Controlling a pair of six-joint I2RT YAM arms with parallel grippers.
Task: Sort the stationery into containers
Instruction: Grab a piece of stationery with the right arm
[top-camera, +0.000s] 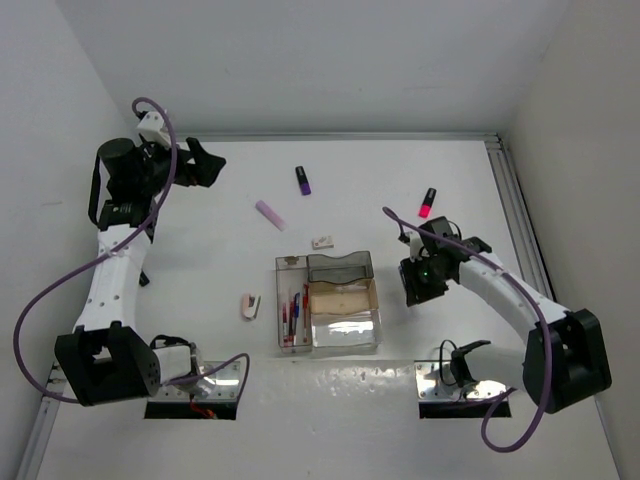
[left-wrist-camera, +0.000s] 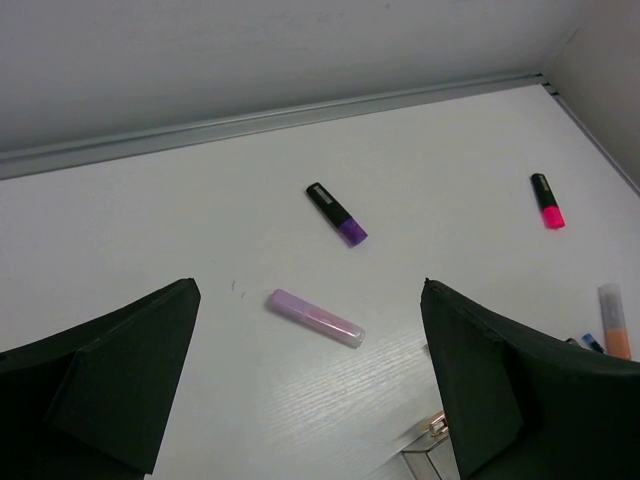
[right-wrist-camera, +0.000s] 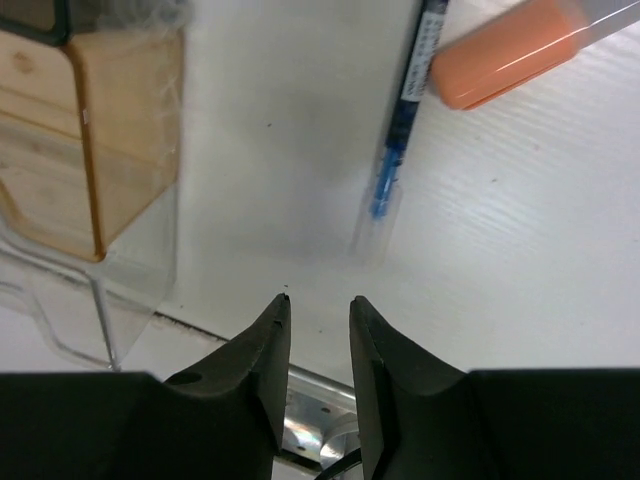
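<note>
My left gripper (top-camera: 203, 166) is wide open and empty above the table's far left; in its wrist view (left-wrist-camera: 309, 286) a lilac highlighter (left-wrist-camera: 315, 318) lies just ahead of the fingers. A purple highlighter (left-wrist-camera: 337, 214) and a pink highlighter (left-wrist-camera: 547, 201) lie farther off. My right gripper (top-camera: 418, 282) hangs right of the containers (top-camera: 341, 300), its jaws slightly apart and empty (right-wrist-camera: 320, 300). A blue pen (right-wrist-camera: 400, 130) and an orange highlighter (right-wrist-camera: 510, 50) lie on the table ahead of it. The long narrow tray (top-camera: 283, 268) holds red and blue pens.
A white eraser (top-camera: 321, 242) lies behind the trays and a pale pink eraser (top-camera: 250, 305) to their left. The amber tray (right-wrist-camera: 90, 130) is close on the right gripper's left. A metal rail (top-camera: 515, 215) runs along the table's right edge; walls stand close behind.
</note>
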